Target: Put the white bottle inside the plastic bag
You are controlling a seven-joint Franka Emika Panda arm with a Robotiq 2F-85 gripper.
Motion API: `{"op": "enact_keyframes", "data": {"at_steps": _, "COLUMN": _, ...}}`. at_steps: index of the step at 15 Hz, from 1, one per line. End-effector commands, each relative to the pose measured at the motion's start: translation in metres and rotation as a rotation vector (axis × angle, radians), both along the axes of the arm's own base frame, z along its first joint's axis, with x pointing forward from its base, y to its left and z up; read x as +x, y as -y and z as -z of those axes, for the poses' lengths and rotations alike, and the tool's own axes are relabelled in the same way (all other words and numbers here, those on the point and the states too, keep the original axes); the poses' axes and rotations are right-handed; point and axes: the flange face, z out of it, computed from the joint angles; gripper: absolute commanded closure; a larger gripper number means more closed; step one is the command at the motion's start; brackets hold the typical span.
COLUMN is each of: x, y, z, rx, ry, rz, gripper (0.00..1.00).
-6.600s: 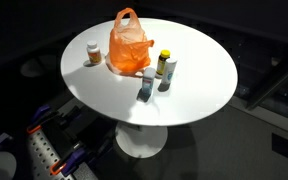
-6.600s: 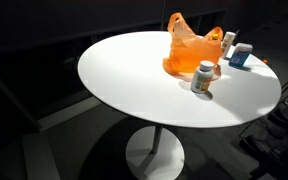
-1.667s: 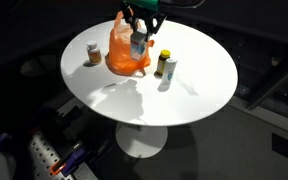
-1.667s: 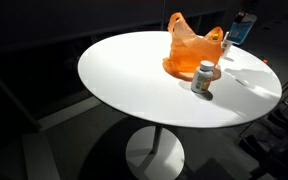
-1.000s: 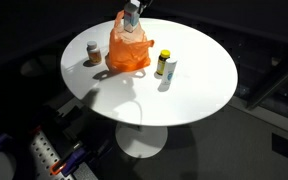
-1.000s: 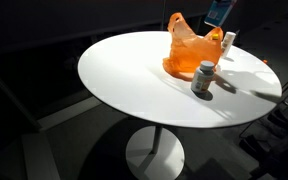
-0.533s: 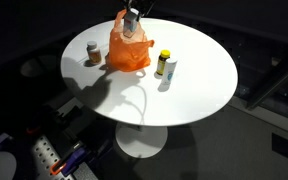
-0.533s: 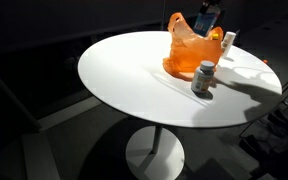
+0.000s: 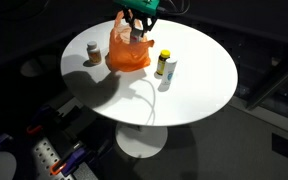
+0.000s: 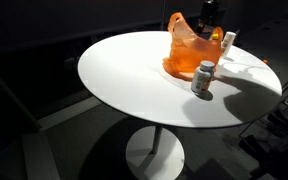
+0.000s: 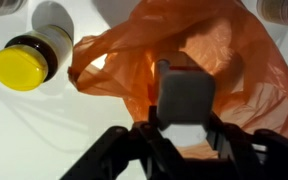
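Jaws clenched on the white bottle (image 11: 187, 98), the gripper (image 9: 141, 33) hangs over the open mouth of the orange plastic bag (image 9: 124, 58).

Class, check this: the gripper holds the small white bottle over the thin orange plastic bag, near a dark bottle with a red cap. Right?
No: the cap of the dark bottle is yellow, not red, as the wrist view shows; the rest holds.

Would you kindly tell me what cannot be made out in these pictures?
Bag interior: wrist view, covered by white bottle and claw.
Brown bottle: wrist view, cut off by top edge.
Grip of the claw: in an exterior view, dark and too small.
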Motion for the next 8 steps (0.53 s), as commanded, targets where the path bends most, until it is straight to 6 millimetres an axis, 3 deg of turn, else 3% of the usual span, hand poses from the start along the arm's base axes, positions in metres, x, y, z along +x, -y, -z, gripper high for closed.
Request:
{"op": "enact_keyframes", "data": {"at_steps": 1, "x": 0.006, "y": 0.007, "z": 0.013, "rx": -0.051, "ry": 0.026, "rz": -0.005, "gripper": 0.79}}
{"op": "enact_keyframes", "data": {"at_steps": 8, "x": 0.007, "y": 0.014, "z": 0.037, "rx": -0.125, "ry": 0.083, "rz": -0.015, "gripper": 0.79}}
